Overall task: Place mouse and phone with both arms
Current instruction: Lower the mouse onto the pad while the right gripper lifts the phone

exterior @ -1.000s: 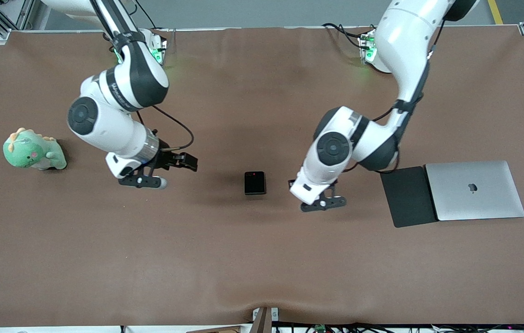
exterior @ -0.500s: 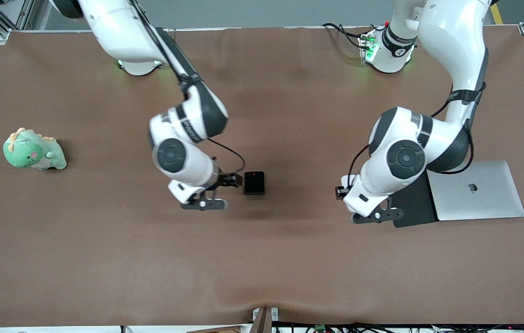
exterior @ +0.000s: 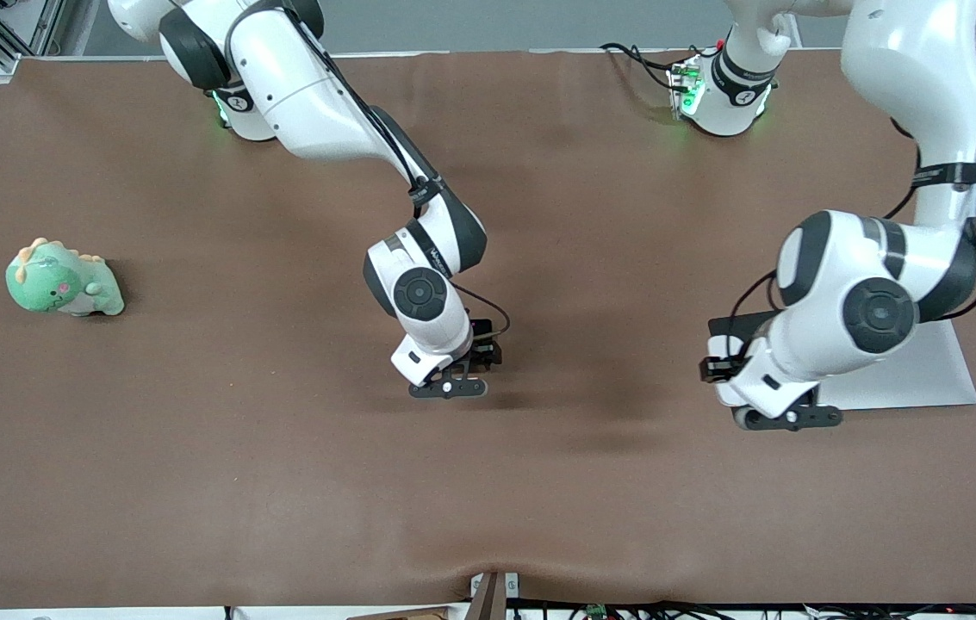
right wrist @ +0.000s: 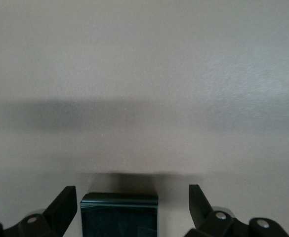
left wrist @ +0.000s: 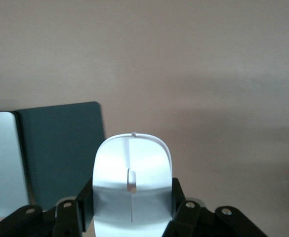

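Observation:
My right gripper (exterior: 449,387) is open at mid-table. In the right wrist view the right gripper (right wrist: 132,202) has one finger on each side of the black phone (right wrist: 119,215), which lies flat on the table. The right hand hides the phone in the front view. My left gripper (exterior: 785,419) is shut on the white mouse (left wrist: 132,187) and holds it above the table, by the edge of the dark mouse pad (left wrist: 60,153) that faces mid-table. The left hand hides part of the mouse in the front view.
A silver closed laptop (exterior: 927,370) lies beside the mouse pad (exterior: 733,325) at the left arm's end, both partly under the left arm. A green plush dinosaur (exterior: 61,284) sits at the right arm's end. The brown table cover (exterior: 281,482) is bare toward the front camera.
Both arms swept toward the left arm's end. The right gripper came over the phone. The left gripper carried the mouse to the mouse pad's edge.

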Action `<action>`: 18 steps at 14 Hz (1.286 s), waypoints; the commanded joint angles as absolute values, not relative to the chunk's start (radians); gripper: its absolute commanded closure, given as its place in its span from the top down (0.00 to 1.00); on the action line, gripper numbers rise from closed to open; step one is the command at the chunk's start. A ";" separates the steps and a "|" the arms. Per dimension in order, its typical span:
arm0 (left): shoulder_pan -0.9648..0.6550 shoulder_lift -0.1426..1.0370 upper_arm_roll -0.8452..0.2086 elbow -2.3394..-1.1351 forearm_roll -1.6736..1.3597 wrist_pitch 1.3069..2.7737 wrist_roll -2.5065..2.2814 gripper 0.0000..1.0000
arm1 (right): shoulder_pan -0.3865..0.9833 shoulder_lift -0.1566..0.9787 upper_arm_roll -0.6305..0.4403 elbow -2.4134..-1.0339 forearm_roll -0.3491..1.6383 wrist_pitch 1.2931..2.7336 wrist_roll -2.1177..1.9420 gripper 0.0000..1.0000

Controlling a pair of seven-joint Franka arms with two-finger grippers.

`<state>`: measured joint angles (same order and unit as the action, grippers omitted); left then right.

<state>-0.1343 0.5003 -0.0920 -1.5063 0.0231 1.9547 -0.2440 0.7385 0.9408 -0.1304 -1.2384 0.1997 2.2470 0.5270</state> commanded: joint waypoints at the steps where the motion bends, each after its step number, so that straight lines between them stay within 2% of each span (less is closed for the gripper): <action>1: -0.088 0.448 -0.100 -1.571 0.048 1.960 -0.183 0.21 | 0.768 0.968 -0.141 -1.198 0.175 2.240 0.575 1.00; 4: -0.038 0.427 -0.103 -1.618 0.097 1.979 -0.155 0.20 | 0.784 0.968 -0.140 -1.210 0.156 2.253 0.606 1.00; 10: 0.028 0.384 -0.103 -1.788 0.136 2.143 -0.153 0.21 | 0.790 0.966 -0.140 -1.244 0.155 2.258 0.606 1.00; 13: 0.063 0.362 -0.104 -1.891 0.187 2.271 -0.153 0.21 | 0.790 0.966 -0.140 -1.259 0.155 2.258 0.607 1.00; 17: 0.092 0.362 -0.101 -1.940 0.196 2.324 -0.153 0.21 | 0.790 0.965 -0.140 -1.276 0.167 2.260 0.611 1.00; 18: 0.103 0.364 -0.101 -1.947 0.207 2.335 -0.152 0.20 | 0.793 0.962 -0.141 -1.278 0.163 2.261 0.626 0.86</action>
<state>0.0768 0.4075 -0.0930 -1.8924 0.1756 2.3022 -0.1609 0.7822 0.9699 -0.1333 -1.2634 0.1741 2.2532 0.5868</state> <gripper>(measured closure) 0.388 0.000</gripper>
